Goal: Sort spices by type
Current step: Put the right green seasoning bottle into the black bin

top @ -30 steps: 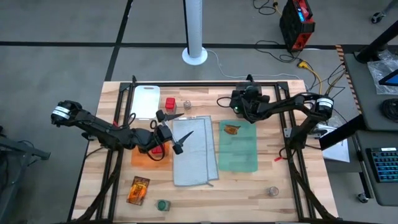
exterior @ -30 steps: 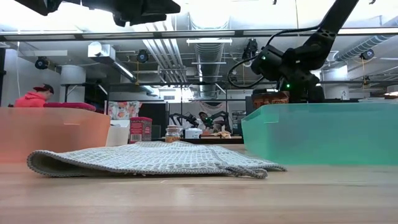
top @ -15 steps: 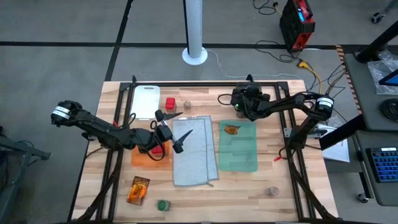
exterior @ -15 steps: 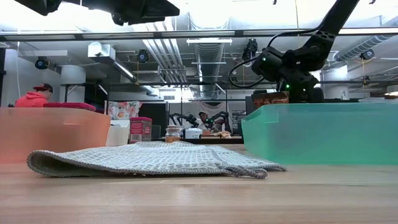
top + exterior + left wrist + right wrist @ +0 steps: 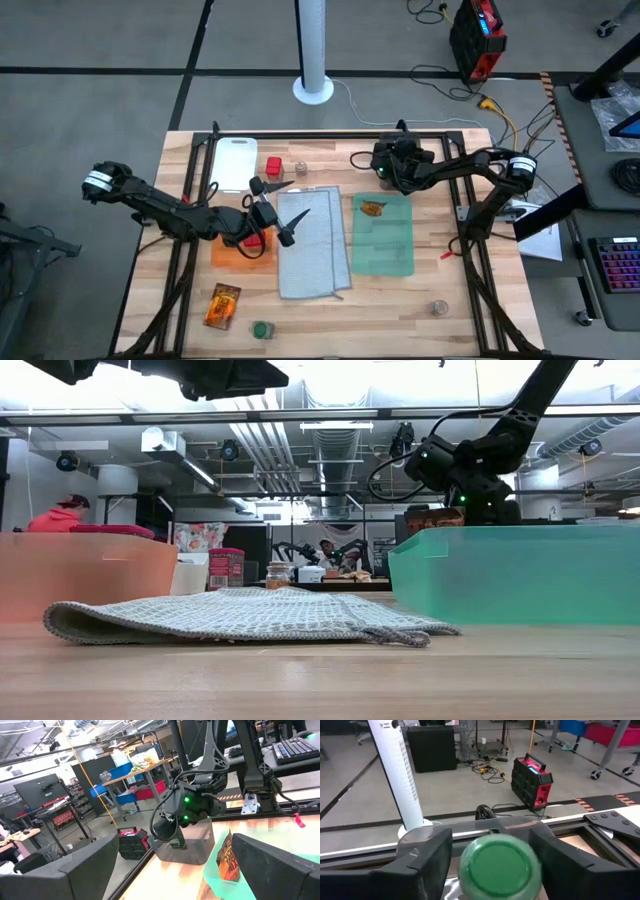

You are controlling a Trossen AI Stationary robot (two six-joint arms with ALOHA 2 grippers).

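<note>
Green-topped jar (image 5: 500,867) betw. right gripper (image 5: 492,852) fingers, grip unclear | rigid, light, smooth; hold body below lid | left gripper (image 5: 283,212) spread, over table's centre

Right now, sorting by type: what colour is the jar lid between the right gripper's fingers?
Green, on the round jar lid; clearest in the right wrist view.

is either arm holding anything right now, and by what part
The right tool has a green-topped jar between its fingers at the lid, but whether it grips cannot be told. The left tool, open over the cloths, holds nothing.
</note>
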